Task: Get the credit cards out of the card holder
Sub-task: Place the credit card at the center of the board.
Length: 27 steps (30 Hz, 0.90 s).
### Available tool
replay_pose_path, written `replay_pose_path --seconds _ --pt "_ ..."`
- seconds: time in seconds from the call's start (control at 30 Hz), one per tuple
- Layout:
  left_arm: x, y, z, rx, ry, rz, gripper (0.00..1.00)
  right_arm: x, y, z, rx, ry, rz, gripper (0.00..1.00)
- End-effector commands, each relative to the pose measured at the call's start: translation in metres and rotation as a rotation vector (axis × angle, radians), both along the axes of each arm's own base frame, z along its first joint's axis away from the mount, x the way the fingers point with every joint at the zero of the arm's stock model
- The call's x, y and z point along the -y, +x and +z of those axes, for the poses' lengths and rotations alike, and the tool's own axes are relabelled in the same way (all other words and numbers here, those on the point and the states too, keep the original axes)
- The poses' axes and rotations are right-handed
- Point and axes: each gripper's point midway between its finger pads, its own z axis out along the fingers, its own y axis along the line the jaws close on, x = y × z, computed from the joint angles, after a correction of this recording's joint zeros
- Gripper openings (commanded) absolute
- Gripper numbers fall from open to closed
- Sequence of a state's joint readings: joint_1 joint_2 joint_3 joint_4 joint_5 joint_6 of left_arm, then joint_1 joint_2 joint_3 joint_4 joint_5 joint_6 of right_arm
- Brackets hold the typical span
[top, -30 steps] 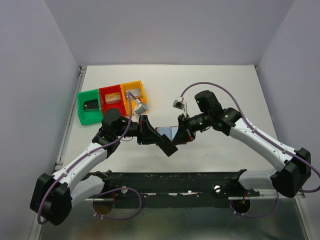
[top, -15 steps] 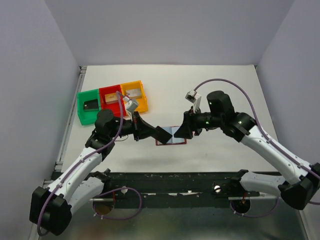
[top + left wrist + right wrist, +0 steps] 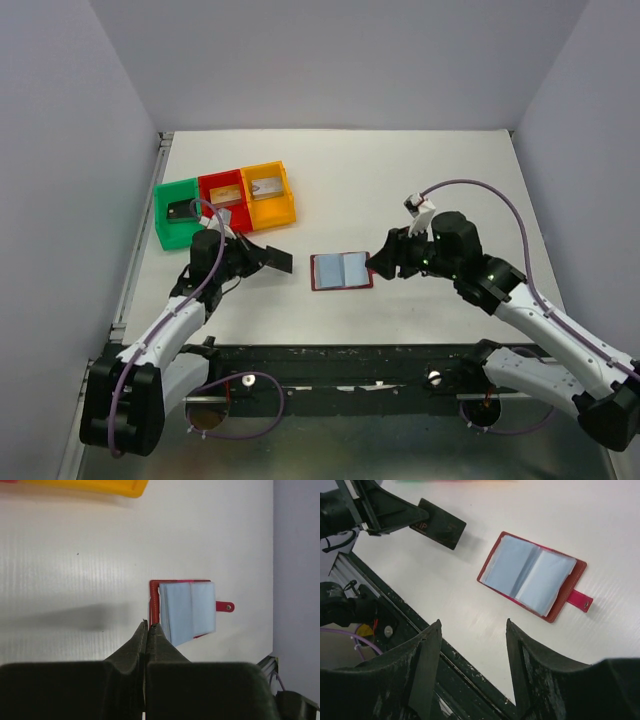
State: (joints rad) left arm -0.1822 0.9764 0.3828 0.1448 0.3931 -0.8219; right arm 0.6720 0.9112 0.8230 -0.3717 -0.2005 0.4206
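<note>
Card holder point(image 3: 341, 270) open flat on surface point(image 3: 420, 180), pockets up, between arms. Left gripper point(image 3: 258, 256) pinched shut on edge of black card point(image 3: 276, 260) (narrow edge hold); right gripper point(image 3: 380, 265) open, empty, just beside card holder. Risk: black card pivots or slips free short of trays point(image 3: 225, 218).

Holder point(image 3: 341, 270) flat on table point(image 3: 400, 180), trays point(image 3: 226, 216) in a row behind-left, card point(image 3: 277, 259) in left gripper point(image 3: 264, 255) between them, right gripper point(image 3: 378, 266) at holder's right
</note>
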Motion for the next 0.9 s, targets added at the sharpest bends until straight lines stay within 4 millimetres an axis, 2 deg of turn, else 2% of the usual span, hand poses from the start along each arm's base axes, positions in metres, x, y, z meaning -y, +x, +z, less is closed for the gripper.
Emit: replay_pose_path --seconds 0.0,0.23,0.47,0.6,0.73,0.87 --pt "-0.027 0.026 -0.002 0.030 0.022 0.201 0.00 -0.012 0.000 -0.018 -0.064 0.046 0.014 0.61" --pt "-0.037 0.032 -0.038 -0.048 0.038 0.263 0.00 -0.014 -0.003 -0.035 -0.071 0.100 0.000 0.59" --pt "-0.034 0.038 -0.057 -0.138 0.060 0.246 0.00 -0.011 -0.007 -0.037 -0.071 0.078 0.018 0.59" --pt "-0.035 0.039 -0.061 -0.149 0.068 0.251 0.00 -0.009 -0.008 -0.040 -0.064 0.067 0.017 0.59" --pt "-0.037 0.038 -0.064 -0.169 0.092 0.248 0.06 -0.010 -0.008 -0.043 -0.070 0.060 0.021 0.59" --pt "-0.040 0.040 -0.064 -0.178 0.118 0.252 0.18 -0.009 -0.007 -0.046 -0.073 0.055 0.015 0.59"
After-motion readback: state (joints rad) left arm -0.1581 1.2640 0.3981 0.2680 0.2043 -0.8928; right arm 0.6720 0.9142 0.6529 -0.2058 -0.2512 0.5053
